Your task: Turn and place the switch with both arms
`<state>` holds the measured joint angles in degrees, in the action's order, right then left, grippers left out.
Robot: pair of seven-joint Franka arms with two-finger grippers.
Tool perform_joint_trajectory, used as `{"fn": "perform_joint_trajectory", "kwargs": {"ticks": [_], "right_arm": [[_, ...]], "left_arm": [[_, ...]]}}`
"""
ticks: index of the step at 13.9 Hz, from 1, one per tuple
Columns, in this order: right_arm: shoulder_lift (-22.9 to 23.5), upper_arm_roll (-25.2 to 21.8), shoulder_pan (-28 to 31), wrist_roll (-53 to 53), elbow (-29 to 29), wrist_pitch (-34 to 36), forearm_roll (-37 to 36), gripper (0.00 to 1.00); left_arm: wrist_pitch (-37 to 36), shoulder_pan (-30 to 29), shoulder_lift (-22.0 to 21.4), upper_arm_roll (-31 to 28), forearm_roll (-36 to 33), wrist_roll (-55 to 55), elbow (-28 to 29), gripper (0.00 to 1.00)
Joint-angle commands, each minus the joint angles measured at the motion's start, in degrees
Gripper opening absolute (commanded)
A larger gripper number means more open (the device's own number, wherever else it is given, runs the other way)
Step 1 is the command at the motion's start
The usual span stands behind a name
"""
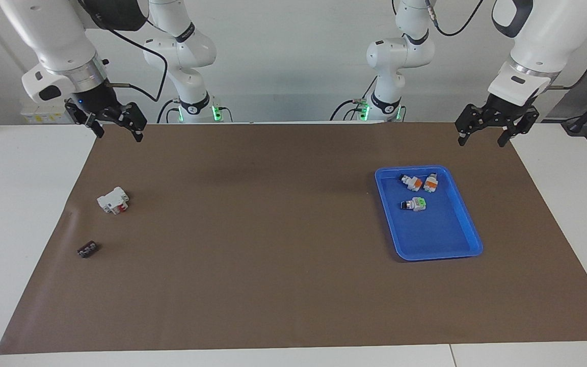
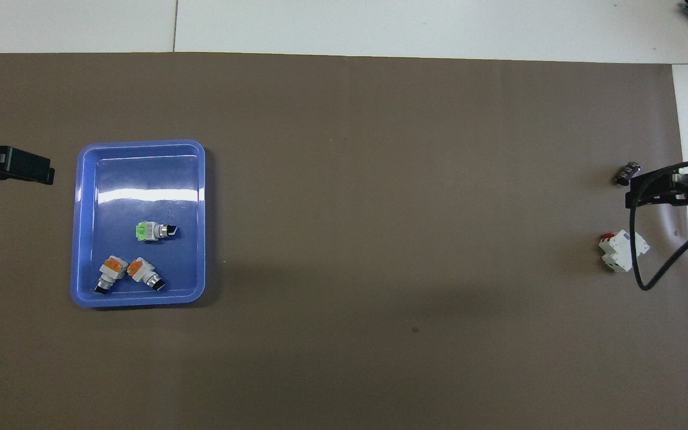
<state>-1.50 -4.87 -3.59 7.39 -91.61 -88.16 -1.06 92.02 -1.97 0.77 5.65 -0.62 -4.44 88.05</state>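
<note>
1. Two orange switches (image 1: 416, 182) (image 2: 109, 275) lay touching in tray (image 1: 455, 253) (image 2: 141, 145), nearer robots than green switch (image 1: 415, 204) (image 2: 154, 230).
2. Left fingers (image 1: 483, 136) (image 2: 15, 167) hung open, empty, beside tray.
3. Right fingers (image 1: 115, 126) (image 2: 672, 190) hung open, empty, at counter (image 1: 273, 229) (image 2: 380, 179) edge, waiting.

A brown mat (image 1: 283, 244) covers the white tabletop (image 1: 18, 214). Directly on the mat lie a blue tray (image 1: 464, 227) (three small switches inside), below and inward of the left claw (image 1: 483, 136), and, toward the right claw (image 1: 115, 130), a white block with a red part (image 1: 113, 200) and a small black piece (image 1: 87, 250), both nearly under that claw.
</note>
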Motion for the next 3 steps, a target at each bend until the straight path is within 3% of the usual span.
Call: {"fn": "perform_joint_trajectory", "kwargs": {"ticks": [1,3], "right_arm": [[-1.1,0.1,0.1,-0.8,-1.1,-0.1,0.0,1.00],[-1.1,0.1,0.1,-0.7,-1.1,-0.1,0.0,1.00]], "left_arm": [[0.6,0.2,-2.1,0.2,-0.2,0.6,2.6,1.00],[0.3,0.3,-2.1,0.2,-0.2,0.6,2.6,1.00]]}}
